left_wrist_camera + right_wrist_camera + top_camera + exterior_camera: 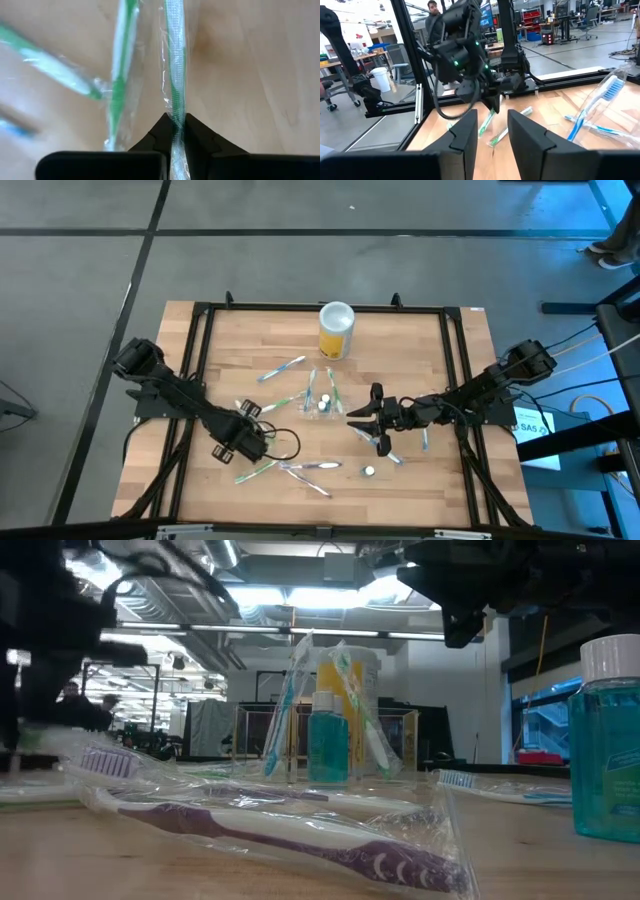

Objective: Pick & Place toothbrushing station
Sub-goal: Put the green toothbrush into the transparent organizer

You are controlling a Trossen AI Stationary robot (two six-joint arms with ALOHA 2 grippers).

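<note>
The toothbrushing station (322, 395) is a clear container at the table's middle; wrapped toothbrushes and two small blue-green bottles stand in it, which the low view also shows (400, 740). My left gripper (243, 448) is at the near left, shut on a wrapped green toothbrush (175, 75). My right gripper (362, 425) is open and empty, just right of the station; its fingers (492, 125) point toward the table's left. My left gripper pinches the wrapped green toothbrush's handle (175, 117) between its two fingers, through the clear wrapper. The fingers come from above and lie across the brush. The brush runs on past the fingertips over the wood; whether it is clear of the table I cannot tell.
A yellow canister with a white lid (337, 330) stands at the far middle. Several wrapped toothbrushes lie loose: a purple one near the front (300, 835), a green one (117, 85) beside the held one, blue ones (282, 368). A blue-green bottle (608, 740) stands front right.
</note>
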